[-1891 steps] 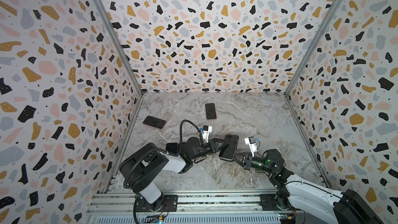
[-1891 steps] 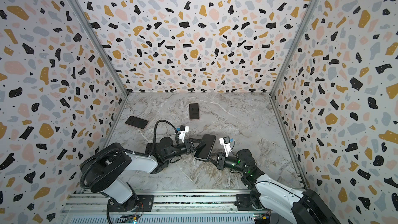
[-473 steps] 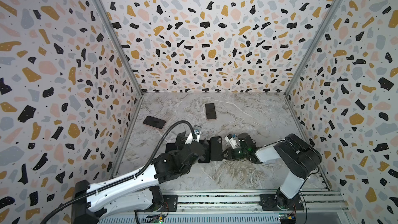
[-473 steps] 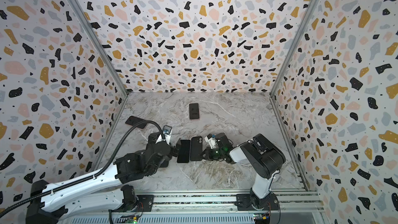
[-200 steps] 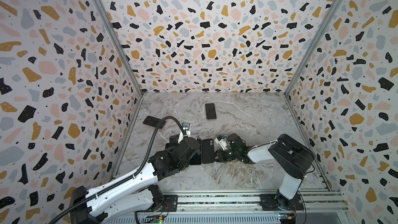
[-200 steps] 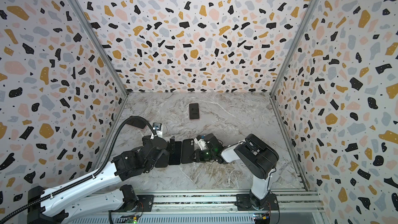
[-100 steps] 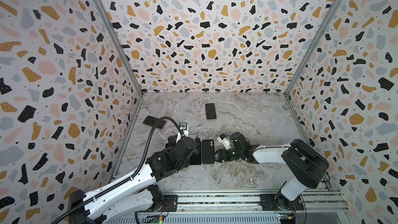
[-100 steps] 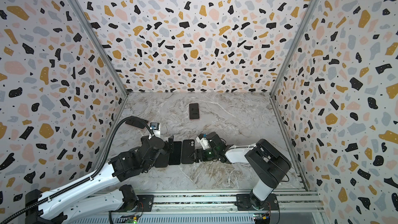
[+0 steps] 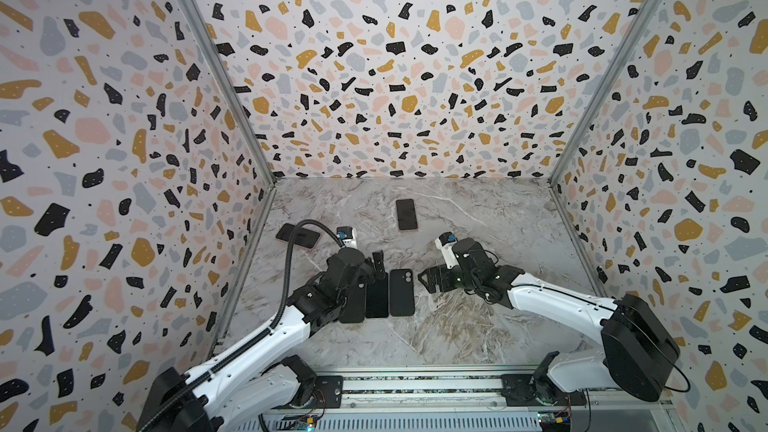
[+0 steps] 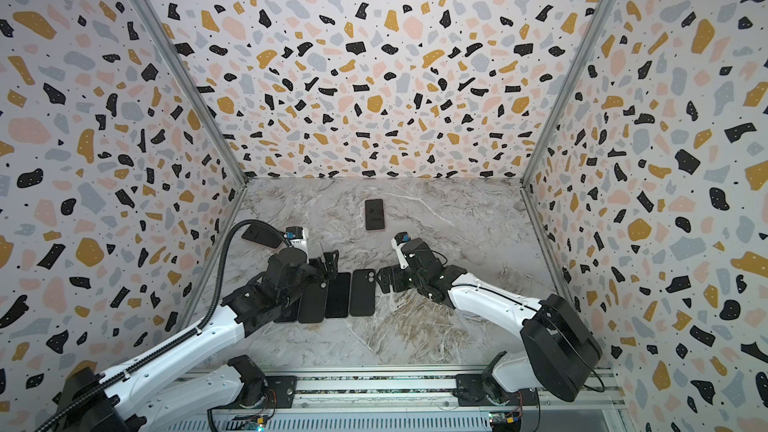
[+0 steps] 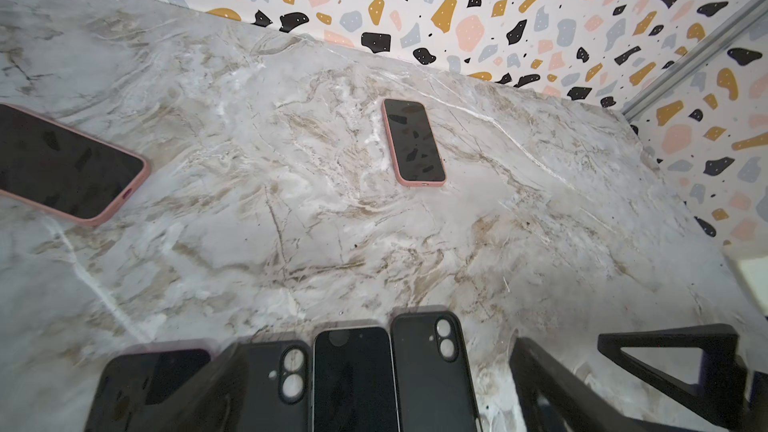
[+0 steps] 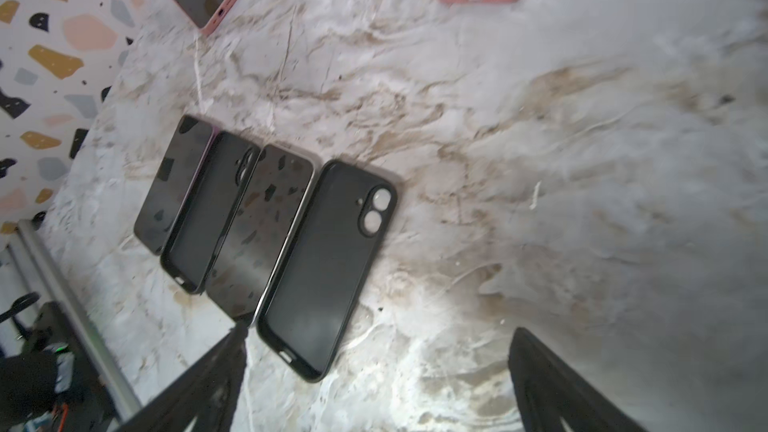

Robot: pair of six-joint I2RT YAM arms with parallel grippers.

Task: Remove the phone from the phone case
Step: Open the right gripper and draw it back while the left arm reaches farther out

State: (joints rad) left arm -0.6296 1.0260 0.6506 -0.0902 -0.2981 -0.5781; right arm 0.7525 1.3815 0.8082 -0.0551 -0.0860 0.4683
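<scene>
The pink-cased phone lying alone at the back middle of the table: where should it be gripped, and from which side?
Grip the pink-cased phone across its two long edges, near mid-length, coming straight down from above. It lies flat, screen up, so only the thin pink rim offers purchase; its narrow width probably fits the open right pincer, and bare table lies on both sides.

Marble tabletop (image 9: pixel 457 334) lies bare at right and front. Row of phones and cases (image 9: pixel 377 299) fills left-centre; behind it, centre pink-cased phone (image 9: pixel 406 214) and left-wall pink-cased phone (image 9: pixel 309 239).
</scene>
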